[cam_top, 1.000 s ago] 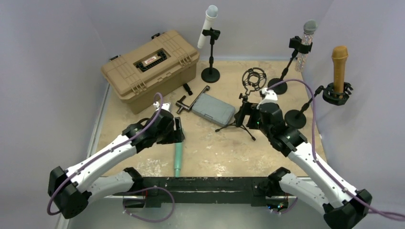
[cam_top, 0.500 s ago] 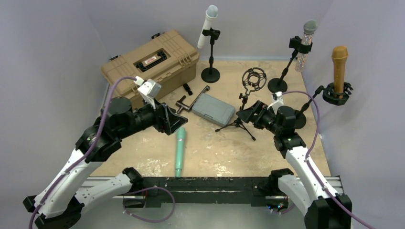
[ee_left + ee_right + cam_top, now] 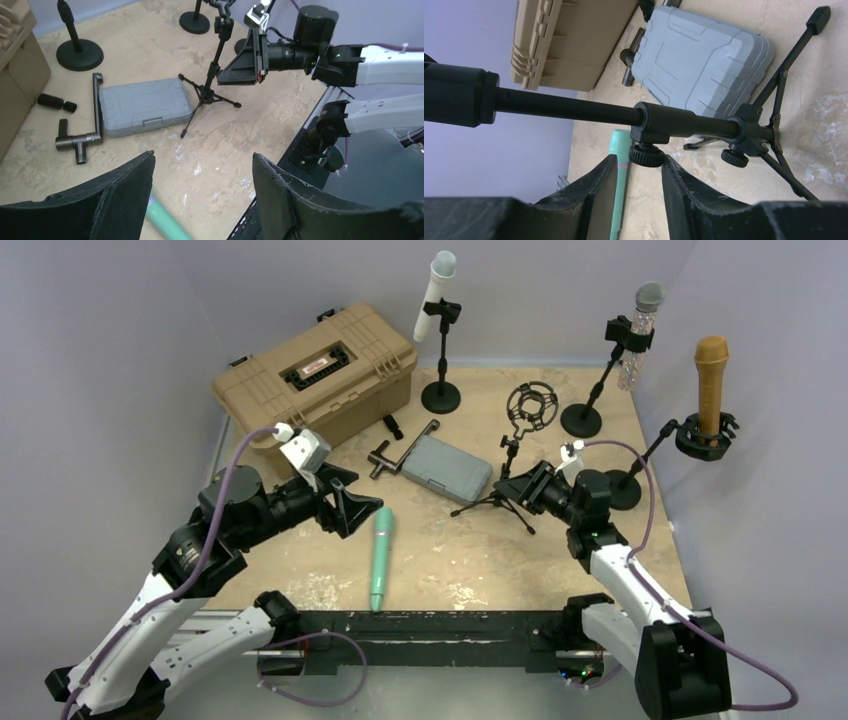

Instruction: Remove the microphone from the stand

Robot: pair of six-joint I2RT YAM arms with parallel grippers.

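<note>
The mint-green microphone [image 3: 381, 558] lies flat on the table, clear of the stand; a piece of it [image 3: 162, 222] shows under my left fingers. The black tripod stand [image 3: 497, 495] holds up an empty ring mount [image 3: 528, 405]. Above and to the left of the microphone, my left gripper [image 3: 358, 495] hangs open and empty. My right gripper [image 3: 507, 485] is at the stand's pole. Its jaws are narrow, and the pole's clamp knob [image 3: 646, 155] sits at the fingertips with a slit showing on one side.
A tan hard case [image 3: 315, 375] stands back left, with a grey plastic case [image 3: 447, 468] and a metal T-handle [image 3: 390, 458] mid-table. Three other stands along the back and right hold a white [image 3: 436, 295], a grey-headed [image 3: 640, 325] and a brown microphone [image 3: 711, 380].
My left arm lifted off the microphone, leaving it on the table. My right gripper's jaws narrowed at the stand's pole.
</note>
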